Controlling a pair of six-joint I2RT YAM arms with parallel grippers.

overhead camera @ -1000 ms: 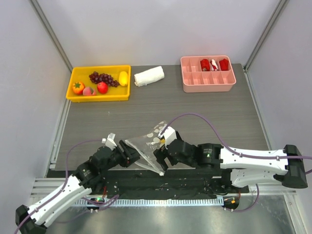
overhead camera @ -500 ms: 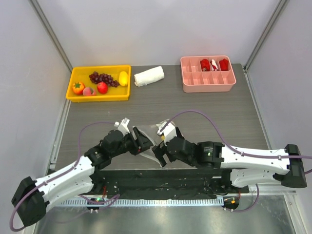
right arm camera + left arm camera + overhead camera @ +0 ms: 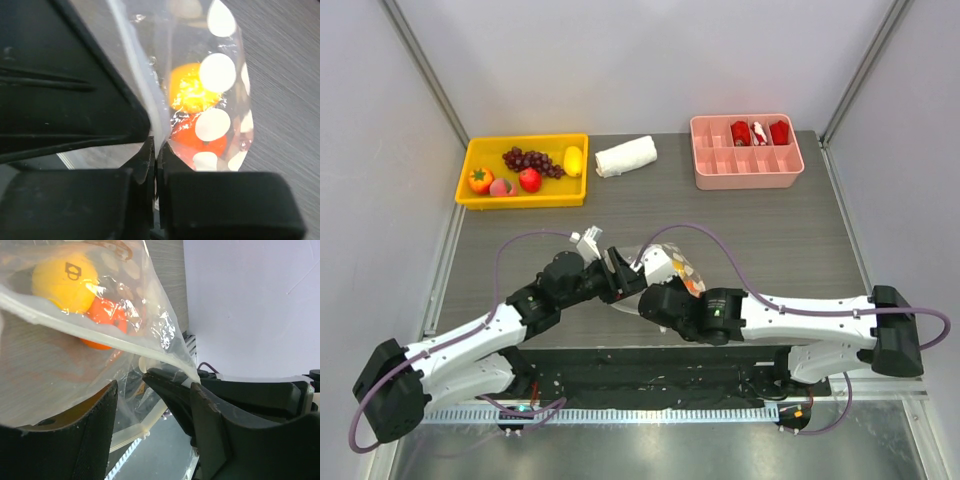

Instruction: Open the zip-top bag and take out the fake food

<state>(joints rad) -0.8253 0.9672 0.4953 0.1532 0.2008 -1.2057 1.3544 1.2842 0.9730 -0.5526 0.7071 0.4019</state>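
Right gripper (image 3: 155,160) of mine is pressed closed on the zip-top bag (image 3: 220,70). In the right wrist view the thick strip at the bag's mouth runs down and goes in between the two black fingers, and almost no gap shows between them. Left gripper (image 3: 152,395) has its jaws apart. In the left wrist view a fold of the clear film hangs in the gap between its fingers (image 3: 80,440), and I cannot tell if either finger touches the film. The strip crosses this view from the left edge down to the right of centre, where it meets the tip of a black finger.

Inside the bag lie a yellow piece (image 3: 62,282) and an orange piece (image 3: 102,315), touching each other. In the top view the bag is a little below the centre of the frame, between my two grippers, over the dark grey table (image 3: 760,230).

At the upper left of the top view stands a yellow bin (image 3: 520,198) with a purple grape bunch (image 3: 530,160) and other small fruits. A rolled white cloth (image 3: 626,156) lies just to the right of it, and a pink divided tray (image 3: 746,178) is at the upper right.
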